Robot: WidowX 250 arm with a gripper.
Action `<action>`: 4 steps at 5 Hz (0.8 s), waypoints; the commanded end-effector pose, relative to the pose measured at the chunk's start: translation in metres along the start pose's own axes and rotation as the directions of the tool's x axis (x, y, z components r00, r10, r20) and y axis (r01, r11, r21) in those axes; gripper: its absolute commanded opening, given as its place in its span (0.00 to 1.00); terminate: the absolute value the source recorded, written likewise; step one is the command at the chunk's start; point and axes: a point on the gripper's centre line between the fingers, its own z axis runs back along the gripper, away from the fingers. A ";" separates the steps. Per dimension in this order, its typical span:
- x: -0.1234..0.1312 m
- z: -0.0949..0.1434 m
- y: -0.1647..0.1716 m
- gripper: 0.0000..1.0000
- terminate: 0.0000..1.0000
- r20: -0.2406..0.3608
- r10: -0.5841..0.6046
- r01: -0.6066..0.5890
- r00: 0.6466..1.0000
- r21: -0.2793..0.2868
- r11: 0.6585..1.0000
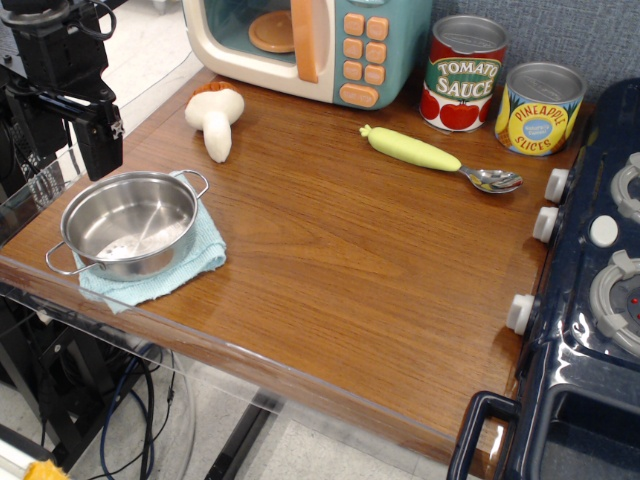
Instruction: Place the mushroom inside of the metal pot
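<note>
The mushroom (216, 118) lies on its side on the wooden table, near the back left, just in front of the toy microwave. It has a cream-white stem and a brown-orange cap. The metal pot (130, 225) stands empty on a light blue cloth (195, 262) at the front left corner, with wire loop handles on two sides. My gripper (100, 150) is black and hangs at the left edge of the table, above and behind the pot and to the left of the mushroom. It holds nothing. Its fingers show apart, with an open gap between them.
A toy microwave (310, 45) stands at the back. A green-handled spoon (435, 158) lies right of centre. Two tin cans, tomato sauce (462, 75) and pineapple slices (540, 108), stand at the back right. A dark blue toy stove (590, 290) borders the right edge.
</note>
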 end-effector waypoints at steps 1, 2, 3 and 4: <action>0.000 0.000 0.000 1.00 0.00 0.000 0.000 0.000 1.000 0.000 1.000; 0.027 0.000 0.003 1.00 0.00 -0.002 -0.008 0.008 1.000 -0.012 1.000; 0.059 0.001 0.004 1.00 0.00 -0.008 0.031 -0.031 0.999 -0.017 0.999; 0.087 0.001 0.005 1.00 0.00 0.017 0.045 -0.044 0.999 -0.022 0.999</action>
